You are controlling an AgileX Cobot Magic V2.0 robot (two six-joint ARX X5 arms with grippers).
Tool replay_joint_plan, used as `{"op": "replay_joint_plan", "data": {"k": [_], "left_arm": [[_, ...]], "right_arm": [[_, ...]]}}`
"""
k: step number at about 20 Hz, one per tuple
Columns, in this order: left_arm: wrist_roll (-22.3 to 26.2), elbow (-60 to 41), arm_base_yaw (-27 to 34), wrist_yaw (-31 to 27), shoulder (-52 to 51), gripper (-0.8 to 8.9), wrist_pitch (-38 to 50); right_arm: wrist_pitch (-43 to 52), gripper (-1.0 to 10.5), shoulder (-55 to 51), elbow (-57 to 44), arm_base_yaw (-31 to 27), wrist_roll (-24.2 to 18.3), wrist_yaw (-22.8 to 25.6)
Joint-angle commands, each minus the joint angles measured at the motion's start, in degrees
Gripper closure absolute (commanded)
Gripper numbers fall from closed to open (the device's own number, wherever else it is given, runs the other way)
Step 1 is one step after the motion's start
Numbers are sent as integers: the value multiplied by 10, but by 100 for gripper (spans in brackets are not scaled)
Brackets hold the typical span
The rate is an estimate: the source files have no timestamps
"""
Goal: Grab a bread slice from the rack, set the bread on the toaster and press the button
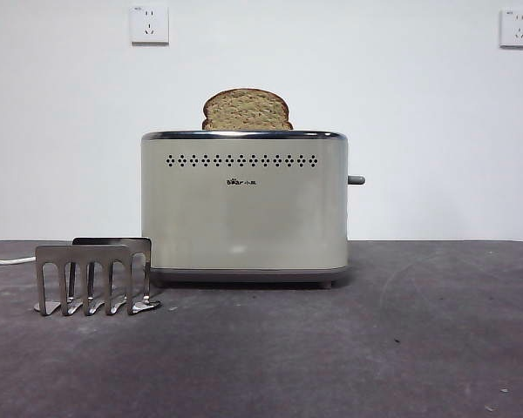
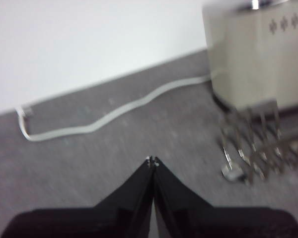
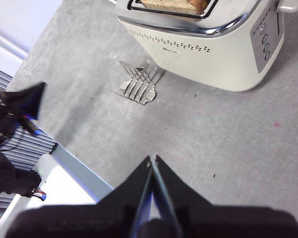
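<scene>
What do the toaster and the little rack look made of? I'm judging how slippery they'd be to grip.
The toaster looks like smooth cream painted metal or plastic, with a shiny chrome top rim that reflects light. The rack looks like thin bare grey metal, dull with small glints on its feet.
</scene>
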Motion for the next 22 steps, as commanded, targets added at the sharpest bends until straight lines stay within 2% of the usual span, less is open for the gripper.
{"op": "replay_joint_plan", "data": {"k": [1, 4, 19, 20, 22], "left_arm": [[-24, -15, 2, 5, -2, 817, -7], [-46, -15, 2, 5, -2, 817, -4], [-46, -15, 2, 3, -2, 817, -4], [-46, -15, 2, 3, -2, 817, -4], [-46, -15, 2, 3, -2, 817, -4]], "right_arm": [[2, 946, 0, -3, 1, -3, 0], [2, 946, 0, -3, 1, -3, 0], [2, 945, 0, -3, 1, -4, 1], [9, 945, -4, -3, -5, -19, 7], [9, 945, -44, -8, -14, -18, 59]]}}
